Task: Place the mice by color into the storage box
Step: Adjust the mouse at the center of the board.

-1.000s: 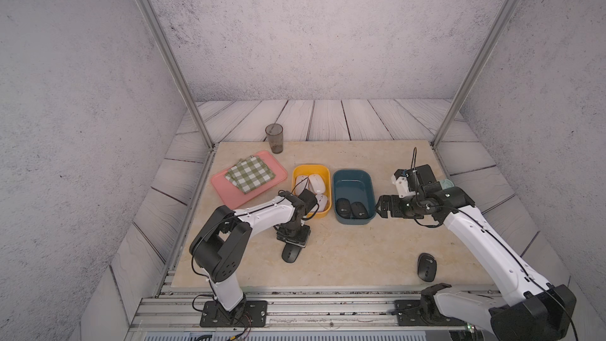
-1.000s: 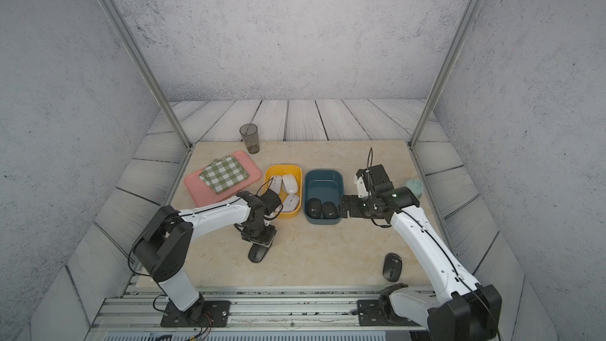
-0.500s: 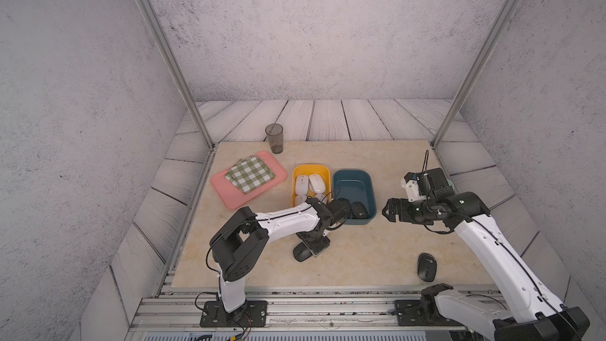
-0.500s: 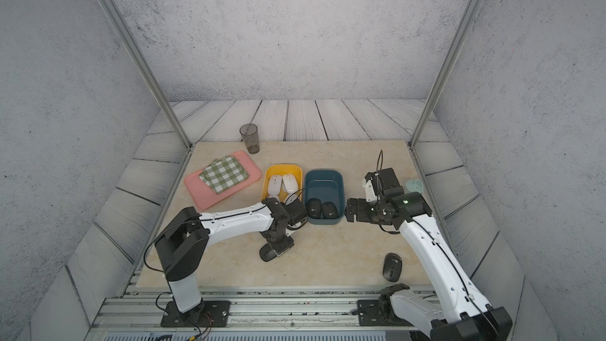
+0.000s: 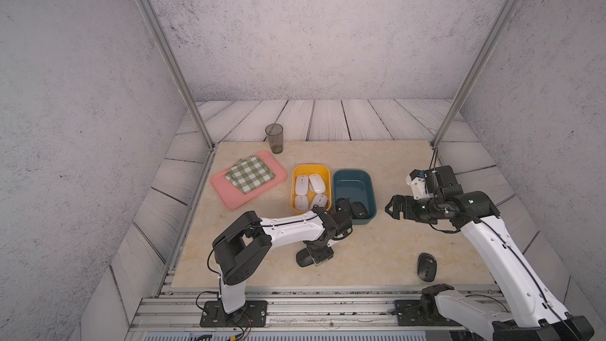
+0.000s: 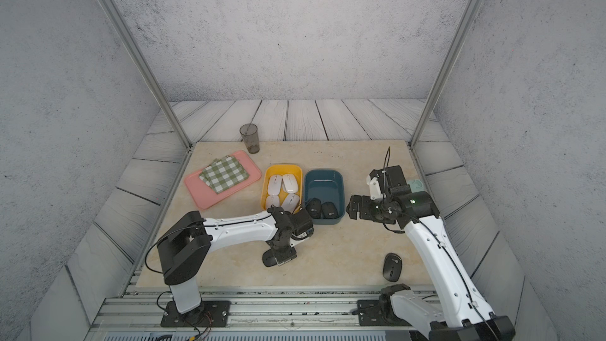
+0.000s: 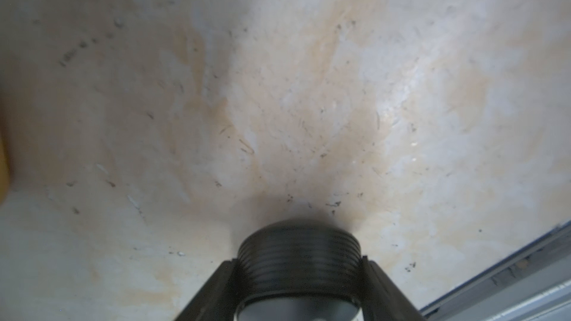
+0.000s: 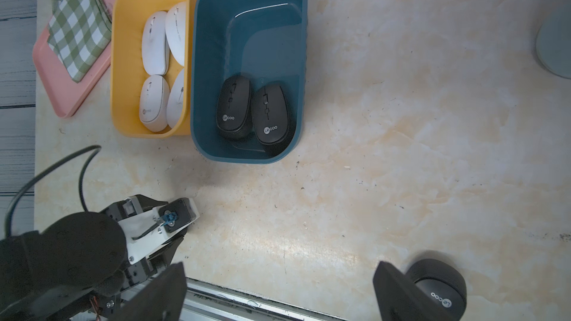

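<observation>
The step in hand looks like boxing the third black mouse (image 5: 303,259). It sits on or just above the bench (image 5: 377,257), near the blue box (image 5: 352,172) on the robot's side of it, off its left corner. The left arm's fingers (image 7: 213,294) flank its ribbed sides, but I cannot tell whether they clench it or only bracket it. The right arm's fingers (image 8: 392,297) hang spread and empty to the right of the blue box.

The next move, I judge, calls for the left fingers to open and back off, leaving the mouse on the bench for the right arm to take and set down in the blue box's bare far half.

The blue box holds two black mice (image 8: 233,108) side by side at its near end. The yellow box (image 5: 310,168), just beside the blue box on its left, holds four white mice (image 8: 154,43). A fourth black mouse (image 5: 426,266) lies on the bench well apart from the blue box, toward the robot's right.
</observation>
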{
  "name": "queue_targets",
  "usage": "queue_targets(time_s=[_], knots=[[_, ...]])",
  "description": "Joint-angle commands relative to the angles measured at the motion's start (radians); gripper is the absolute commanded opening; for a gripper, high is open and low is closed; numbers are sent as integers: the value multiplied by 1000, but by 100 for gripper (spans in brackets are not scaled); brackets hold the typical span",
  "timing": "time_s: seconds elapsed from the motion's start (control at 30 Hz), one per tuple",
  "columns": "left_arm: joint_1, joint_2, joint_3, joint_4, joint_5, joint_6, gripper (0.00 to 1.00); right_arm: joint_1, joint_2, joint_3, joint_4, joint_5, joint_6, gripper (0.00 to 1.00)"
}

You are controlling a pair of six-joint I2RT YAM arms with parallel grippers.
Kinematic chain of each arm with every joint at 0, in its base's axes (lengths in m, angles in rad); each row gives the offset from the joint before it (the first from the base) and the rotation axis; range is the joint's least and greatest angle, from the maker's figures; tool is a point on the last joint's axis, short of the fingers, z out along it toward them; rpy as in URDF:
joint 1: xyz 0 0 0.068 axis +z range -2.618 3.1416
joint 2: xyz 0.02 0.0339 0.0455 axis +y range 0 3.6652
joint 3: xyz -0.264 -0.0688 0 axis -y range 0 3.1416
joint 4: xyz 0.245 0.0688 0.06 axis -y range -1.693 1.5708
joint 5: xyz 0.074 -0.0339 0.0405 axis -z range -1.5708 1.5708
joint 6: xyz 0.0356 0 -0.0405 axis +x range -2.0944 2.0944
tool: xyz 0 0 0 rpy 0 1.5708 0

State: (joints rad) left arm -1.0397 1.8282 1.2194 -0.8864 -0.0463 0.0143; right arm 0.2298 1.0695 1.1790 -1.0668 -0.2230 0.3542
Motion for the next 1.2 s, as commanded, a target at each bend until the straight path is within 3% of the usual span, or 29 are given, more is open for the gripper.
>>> queue_targets(time_s=[0.0, 0.13, 0.27, 0.33, 0.43, 0.47, 0.5, 0.63, 0.7, 0.83, 1.0, 1.17], knots=[[25, -89, -6, 3, -5, -48, 71, -3, -18, 7, -22, -19, -15, 99], [56, -233, -23, 35, 57, -104, 82, -4, -23, 13, -17, -21, -22, 99], [69, -344, -19, -1, 52, -153, 84, -5, -13, 10, -4, -49, -38, 99], [121, -411, -25, -17, 54, -214, 84, -5, 0, -3, 14, -91, -73, 99], [322, -586, -85, 8, 143, -352, 86, -4, 38, -16, 33, -151, -116, 99], [406, -660, -111, 23, 190, -405, 91, -2, 49, -28, 56, -178, -130, 99], [477, -734, -143, 41, 195, -459, 97, 4, 60, -39, 79, -202, -140, 99], [651, -949, -162, 4, 146, -527, 98, 146, 146, -24, 110, -179, -196, 99], [734, -974, -133, -69, 150, -523, 98, 264, 207, 9, 108, -115, -241, 99], [878, -946, -117, -175, 186, -513, 98, 402, 287, 17, 168, -110, -320, 99], [1121, -953, -197, -123, 404, -517, 98, 591, 350, 17, 209, -81, -523, 99], [1162, -945, -257, -56, 447, -532, 98, 679, 387, -26, 272, -96, -716, 99]])
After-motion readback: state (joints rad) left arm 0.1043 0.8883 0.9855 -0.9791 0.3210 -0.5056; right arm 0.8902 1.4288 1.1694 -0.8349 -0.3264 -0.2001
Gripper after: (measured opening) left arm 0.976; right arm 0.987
